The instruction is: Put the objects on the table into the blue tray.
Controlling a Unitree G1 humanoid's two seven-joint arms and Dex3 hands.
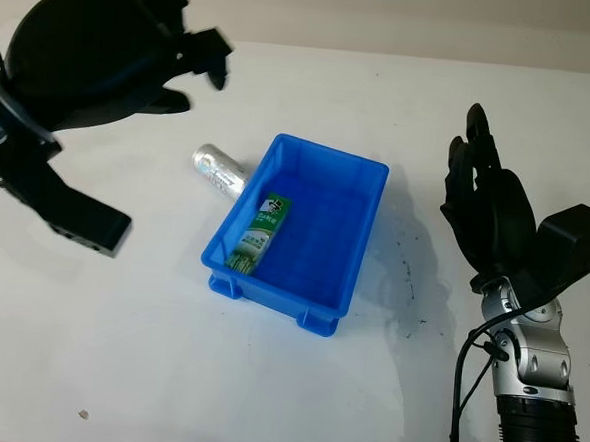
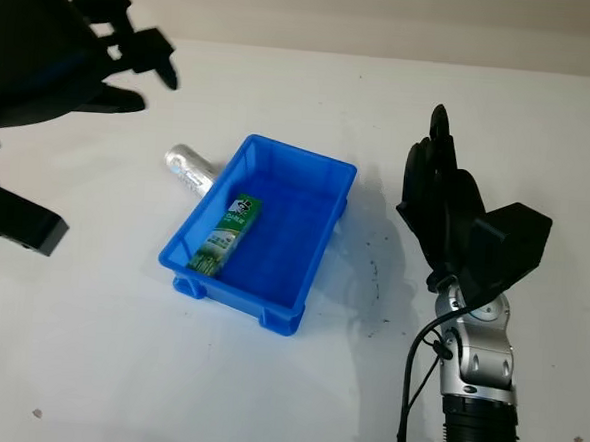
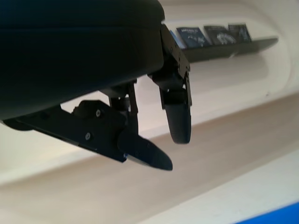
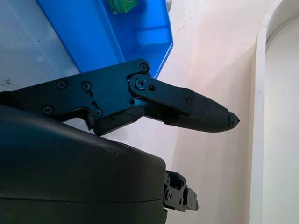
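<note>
One blue tray (image 1: pixel 359 235) stands near the middle of the worktop (image 1: pixel 165 373). Two small things go with it: one green-labelled packet (image 1: pixel 260 234) lying inside the tray along its left wall, and one silver can (image 1: pixel 218 169) lying on its side on the worktop, just beside the tray's far left corner. Two black hands are counted as well: one left hand (image 1: pixel 95 44) and one right hand (image 1: pixel 488 208).

Plastic, foil and a matt white top

The blue tray (image 1: pixel 361 200) is glossy moulded plastic; the silver tube (image 1: pixel 218 168) shines like metal foil; the white surface (image 1: pixel 165 373) looks smooth and matt.
</note>
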